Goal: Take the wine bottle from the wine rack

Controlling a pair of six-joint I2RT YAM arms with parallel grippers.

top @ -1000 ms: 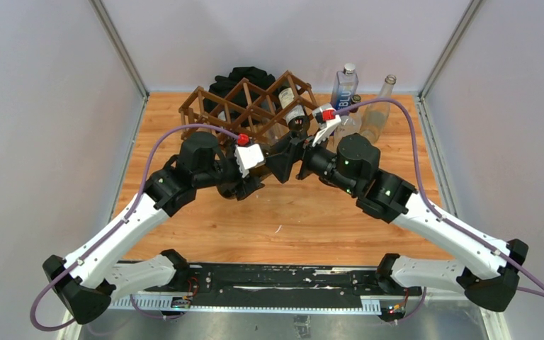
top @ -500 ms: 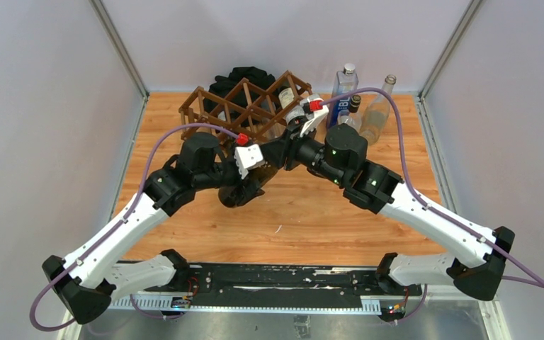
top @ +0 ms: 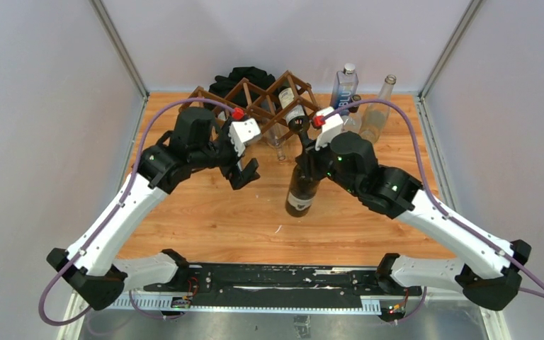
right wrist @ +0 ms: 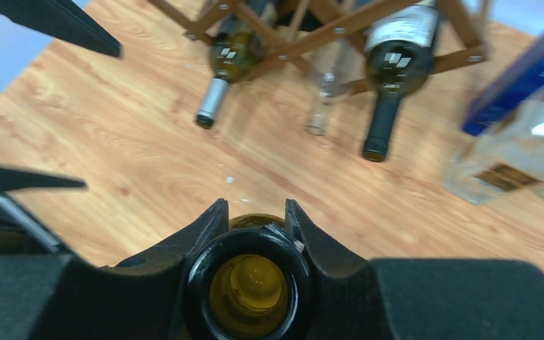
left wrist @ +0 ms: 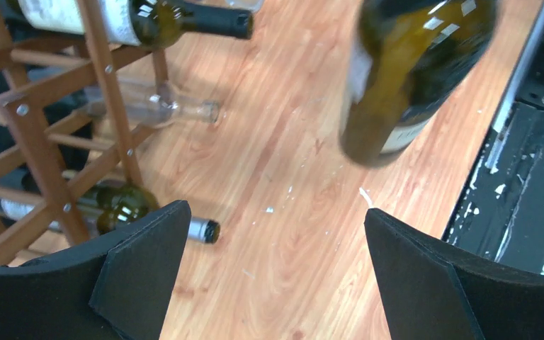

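Note:
The dark green wine bottle (top: 302, 191) is out of the wine rack (top: 253, 106) and stands nearly upright over the table's middle. I cannot tell whether its base touches the wood. My right gripper (top: 304, 157) is shut on its neck; in the right wrist view the fingers (right wrist: 205, 230) clamp just below the open black mouth (right wrist: 250, 287). My left gripper (top: 244, 173) is open and holds nothing, to the left of the bottle and in front of the rack. Its wrist view shows the wine bottle (left wrist: 411, 71) at upper right and the rack (left wrist: 42, 134) at left.
The rack holds two more wine bottles (right wrist: 223, 53) (right wrist: 397, 64) and a clear bottle (right wrist: 324, 92), necks toward me. A blue-labelled bottle (top: 343, 85) and a clear bottle (top: 377, 110) stand at the back right. A black cloth heap (top: 241, 75) lies behind the rack. A black rail (top: 269, 280) runs along the near edge.
The right gripper closed on the bottle's neck and swung the bottle from lying between the arms to upright. The left gripper opened, let go and drew back a little.

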